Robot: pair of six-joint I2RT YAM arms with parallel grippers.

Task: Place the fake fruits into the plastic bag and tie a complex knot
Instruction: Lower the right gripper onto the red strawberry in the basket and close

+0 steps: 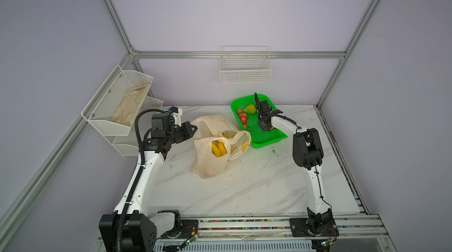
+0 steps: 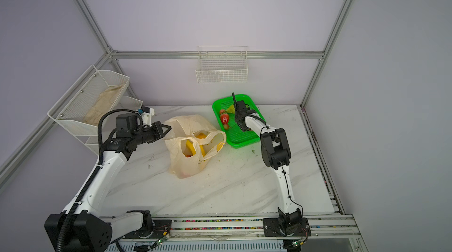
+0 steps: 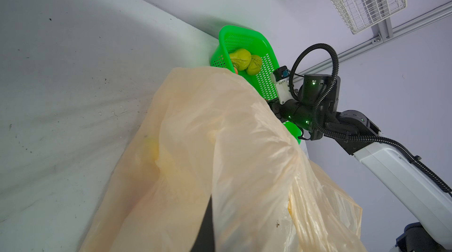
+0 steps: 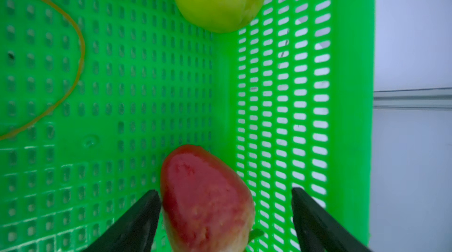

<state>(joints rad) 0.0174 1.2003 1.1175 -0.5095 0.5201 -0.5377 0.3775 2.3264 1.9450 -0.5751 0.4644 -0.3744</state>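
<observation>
In both top views the plastic bag [image 1: 210, 165] slumps on the marble-patterned table [image 1: 244, 189] with its mouth gaping. A yellow banana bunch [image 1: 219, 149] shows inside, and a reddish blur low in the bag cannot be identified. The left gripper [image 1: 194, 129] is clamped shut on the bag's rim, and the film hides its tips. The right arm [image 1: 283, 121] dips into the green basket [image 1: 267, 138] just beside the bag, where reddish fruits and a pear [image 1: 251, 109] lie. The arm's end is hard to read from above.

The left wrist view is mostly bag film. One dark finger [image 3: 205, 226] shows only as a strip beneath it. Beyond, the basket holds two green fruits [image 3: 241, 58]; the bag hides most of an orange-pink one beside them.

In the right wrist view the right gripper [image 4: 225, 191] stands wide open, its fingers either side of a smooth red peach-like fruit. One fingertip is at the fruit's side and the other is clear of it. The frame cuts off both that fruit and the pear. An orange rubber band [image 4: 82, 50] lies partly out of view.
</observation>
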